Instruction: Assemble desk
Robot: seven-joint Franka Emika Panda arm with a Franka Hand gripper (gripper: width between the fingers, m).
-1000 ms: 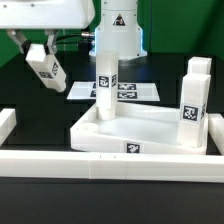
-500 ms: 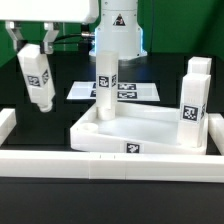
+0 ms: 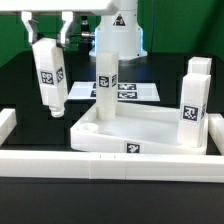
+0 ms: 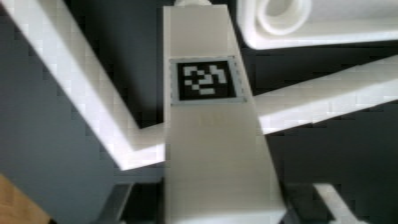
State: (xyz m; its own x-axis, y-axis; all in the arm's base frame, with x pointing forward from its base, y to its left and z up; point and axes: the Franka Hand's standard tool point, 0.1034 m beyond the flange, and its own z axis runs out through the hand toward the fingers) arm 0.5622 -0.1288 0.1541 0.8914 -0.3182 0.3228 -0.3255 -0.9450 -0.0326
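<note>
The white tray-like tabletop [image 3: 150, 128] lies on the black table with a tag on its front rim. One white leg [image 3: 106, 85] stands upright in its far corner on the exterior view's left. Two more legs [image 3: 194, 98] stand at the tray's right side. My gripper [image 3: 50, 35] is shut on the top of a fourth leg [image 3: 48, 75]. It holds that leg nearly upright in the air, just left of the tray. In the wrist view this tagged leg [image 4: 210, 110] fills the middle between my dark fingers [image 4: 135, 200]. White edges run under it.
The marker board [image 3: 130, 92] lies behind the tray. A long low white border wall [image 3: 100, 162] runs along the front, with a block [image 3: 7, 123] at the exterior view's left. The robot base [image 3: 118, 35] stands at the back.
The held leg has moved toward the exterior view's right, closer to the tray, and turned from tilted to nearly upright. The gripper has stayed at about the same height.
</note>
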